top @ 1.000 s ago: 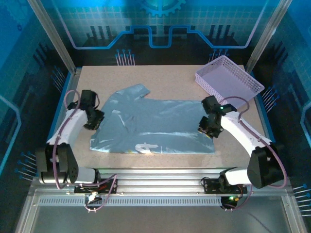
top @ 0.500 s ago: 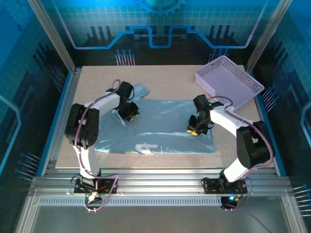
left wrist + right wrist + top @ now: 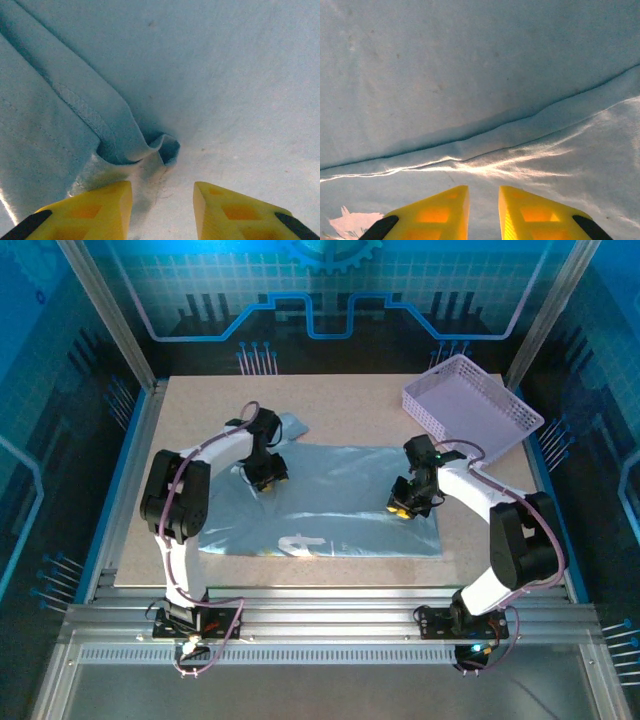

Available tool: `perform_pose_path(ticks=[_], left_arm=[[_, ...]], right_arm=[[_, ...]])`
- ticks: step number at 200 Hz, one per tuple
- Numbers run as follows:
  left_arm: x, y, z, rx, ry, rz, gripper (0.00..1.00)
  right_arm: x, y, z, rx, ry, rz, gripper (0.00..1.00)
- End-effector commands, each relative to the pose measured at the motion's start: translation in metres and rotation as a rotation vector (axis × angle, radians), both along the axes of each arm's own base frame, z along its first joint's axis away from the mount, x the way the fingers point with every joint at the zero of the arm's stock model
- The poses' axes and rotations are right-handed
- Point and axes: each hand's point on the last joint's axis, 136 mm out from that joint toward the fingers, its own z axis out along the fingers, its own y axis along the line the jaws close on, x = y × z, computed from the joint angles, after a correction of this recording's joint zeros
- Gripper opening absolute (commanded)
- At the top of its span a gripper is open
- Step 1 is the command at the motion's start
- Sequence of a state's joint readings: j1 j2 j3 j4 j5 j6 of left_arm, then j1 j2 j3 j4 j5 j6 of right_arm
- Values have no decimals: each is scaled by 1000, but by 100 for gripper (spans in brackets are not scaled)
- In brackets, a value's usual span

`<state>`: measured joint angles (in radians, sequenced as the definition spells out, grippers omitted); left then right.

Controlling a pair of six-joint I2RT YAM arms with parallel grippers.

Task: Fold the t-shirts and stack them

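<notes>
Left hand stood part-open, empty, at the sleeve fold of the shirt. Right hand was narrow, empty, near its opposite side. A shallow pinch could drag it askew.

The right gripper points down at the pale grey-blue t-shirt, its yellow fingers a narrow slit apart with nothing caught between them. Just beyond the tips a folded edge crosses the cloth, climbing towards the right. A scrap of white lettering peeks out beside the left finger.
</notes>
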<state>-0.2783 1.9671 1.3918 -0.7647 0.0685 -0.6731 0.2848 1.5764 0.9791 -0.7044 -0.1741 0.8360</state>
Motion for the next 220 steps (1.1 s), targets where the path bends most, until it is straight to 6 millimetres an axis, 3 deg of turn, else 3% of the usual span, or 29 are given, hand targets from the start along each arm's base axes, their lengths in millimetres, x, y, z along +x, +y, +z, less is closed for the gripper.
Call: perform_pose_path(ticks=[1, 49, 110, 167, 220], left_arm=[[-11, -3, -4, -4, 34, -28, 36], [-6, 1, -17, 38, 45, -65, 24], [-8, -8, -8, 40, 22, -134, 0], [-7, -25, 8, 123, -23, -308, 0], [-8, -37, -2, 207, -30, -467, 0]], right_arm=[[0, 2, -1, 23, 7, 8, 24], [-2, 0, 0, 25, 10, 2, 24], [-2, -3, 0, 24, 8, -10, 24], [1, -1, -1, 33, 13, -5, 24], [2, 2, -4, 45, 26, 1, 24]])
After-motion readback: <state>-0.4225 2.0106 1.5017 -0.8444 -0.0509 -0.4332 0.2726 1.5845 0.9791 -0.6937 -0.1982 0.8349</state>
